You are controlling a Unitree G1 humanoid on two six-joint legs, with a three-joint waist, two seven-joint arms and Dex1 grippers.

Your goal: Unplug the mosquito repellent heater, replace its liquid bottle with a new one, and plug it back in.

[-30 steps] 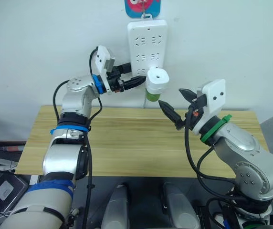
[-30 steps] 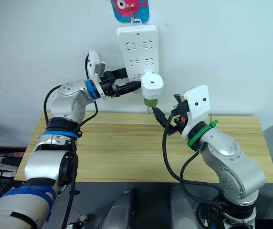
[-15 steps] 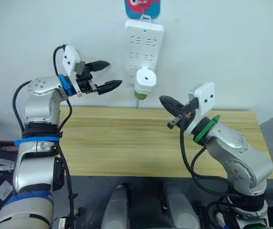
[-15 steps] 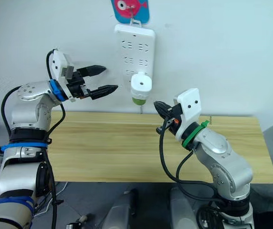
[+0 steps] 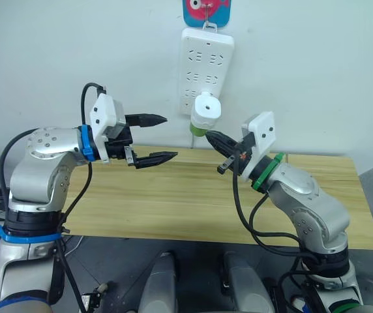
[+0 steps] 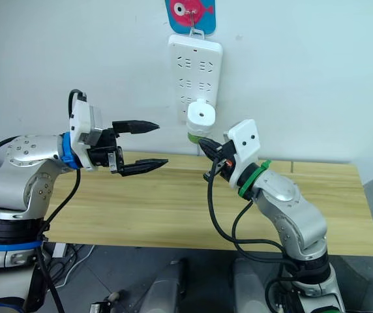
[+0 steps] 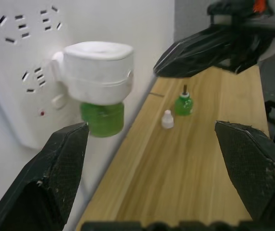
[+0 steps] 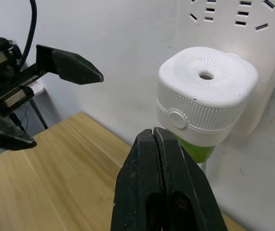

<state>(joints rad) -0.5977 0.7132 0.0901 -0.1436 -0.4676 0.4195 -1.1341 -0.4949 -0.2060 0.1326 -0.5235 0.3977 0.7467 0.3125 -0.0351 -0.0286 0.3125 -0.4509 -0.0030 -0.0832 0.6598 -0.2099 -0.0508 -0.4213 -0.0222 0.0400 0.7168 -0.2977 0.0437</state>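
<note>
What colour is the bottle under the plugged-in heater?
Green, under the white heater; the bottle shows best in the left wrist view.

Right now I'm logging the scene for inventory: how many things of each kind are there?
Mosquito repellent heater: 1
Power strip: 1
Green bottles: 2, one in the heater, one on the table
Small white cap: 1
Total: 5

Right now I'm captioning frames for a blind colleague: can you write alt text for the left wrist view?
A white mosquito repellent heater with a green liquid bottle beneath is plugged into a white power strip. The left gripper is open. Farther along the wooden table stand a small green bottle and a white cap.
</note>
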